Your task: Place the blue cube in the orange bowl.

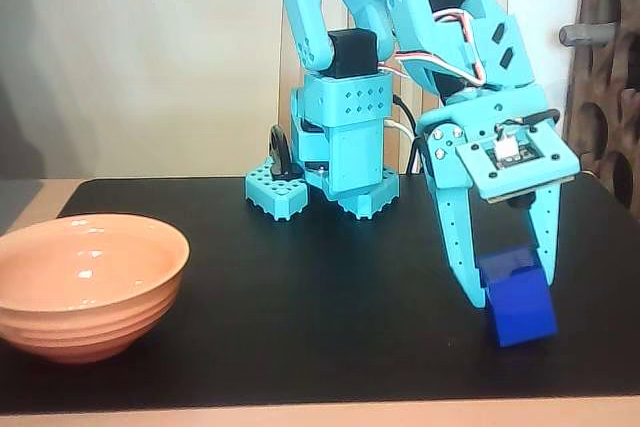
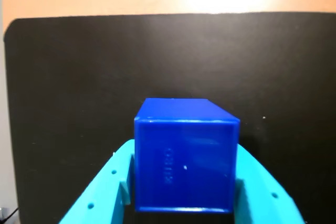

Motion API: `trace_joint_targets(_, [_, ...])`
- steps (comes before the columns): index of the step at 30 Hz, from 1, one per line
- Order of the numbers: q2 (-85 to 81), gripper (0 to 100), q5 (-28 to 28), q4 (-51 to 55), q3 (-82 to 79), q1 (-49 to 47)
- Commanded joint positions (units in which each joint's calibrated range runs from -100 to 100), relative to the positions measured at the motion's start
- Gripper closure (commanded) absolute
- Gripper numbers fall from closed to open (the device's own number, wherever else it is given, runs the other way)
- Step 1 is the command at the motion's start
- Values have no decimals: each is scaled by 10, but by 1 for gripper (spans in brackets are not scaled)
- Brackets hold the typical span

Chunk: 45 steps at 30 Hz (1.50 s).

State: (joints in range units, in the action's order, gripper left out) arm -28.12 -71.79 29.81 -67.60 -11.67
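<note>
Blue cube [image 1: 520, 305] sits at the right of the black mat [image 1: 320, 297], clamped between the fingers of the gripper [image 1: 508, 292], apparently not lifted yet. Carrying it left across to the orange bowl [image 1: 85, 282], well apart, remains. It stands roughly upright, slightly turned in the fixed view; no clear long axis.

In the fixed view, the bowl [image 1: 88, 282] sits far left on the mat [image 1: 320, 317], cube [image 1: 520, 305] right.

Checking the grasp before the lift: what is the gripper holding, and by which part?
The gripper is closed on the blue cube, one finger on each of two opposite side faces.
</note>
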Motion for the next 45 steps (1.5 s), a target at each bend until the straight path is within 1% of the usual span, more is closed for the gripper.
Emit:
trace_joint_targets(1, [-52, 84, -1, -13, 18, 11])
trace_joint_targets(18, [-75, 85, -1, -13, 16, 11])
trace_joint_targets(31, [-147, 85, -1, -13, 15, 10])
trace_joint_targets(45, [-236, 85, -1, -20, 16, 89])
